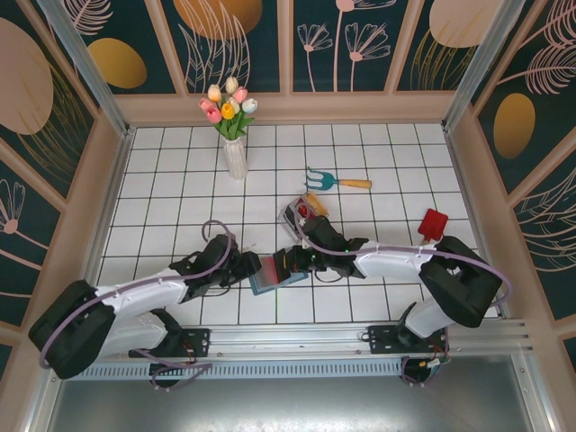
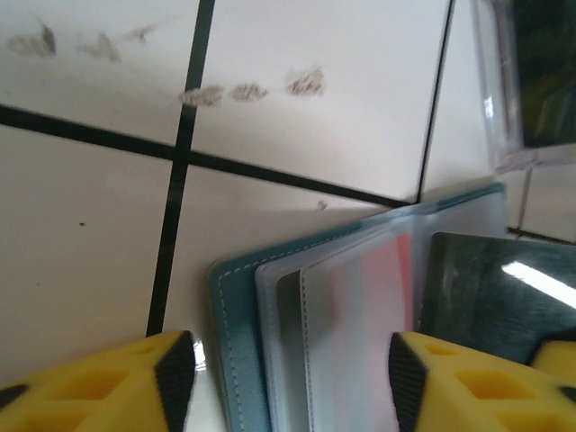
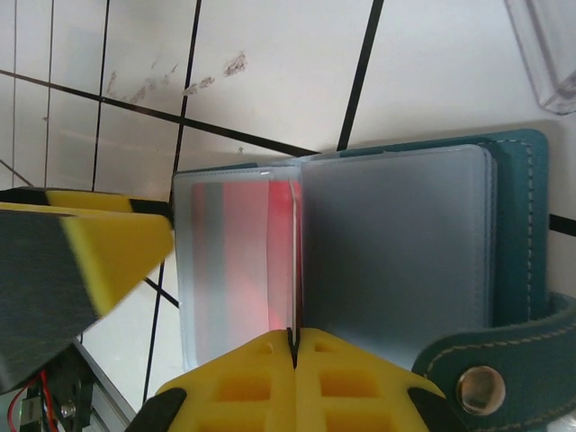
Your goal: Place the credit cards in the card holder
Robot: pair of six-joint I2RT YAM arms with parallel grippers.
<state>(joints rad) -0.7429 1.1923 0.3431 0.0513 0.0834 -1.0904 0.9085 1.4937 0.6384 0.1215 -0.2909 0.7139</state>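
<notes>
Overhead, the holder (image 1: 274, 281) lies open on the tiles (image 1: 180, 180), between the two arms' tips.

Seen from the left wrist, the left gripper (image 2: 290, 373) has its jaws apart over the holder, gripping nothing. A red card (image 2: 396, 279) sits in a clear sleeve, with the right gripper's dark finger (image 2: 486, 297) just beside it.

Seen from the right wrist, the right gripper (image 3: 294, 364) is pinched tight on a sleeve leaf of the holder.

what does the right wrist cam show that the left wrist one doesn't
Right wrist adds a snap strap and the right end effector closed on a sleeve edge. Left wrist adds the right end effector's dark glossy finger beside the sleeves. Both share the teal holder, a red card behind clear plastic, a clear tray and white tiles.
</notes>
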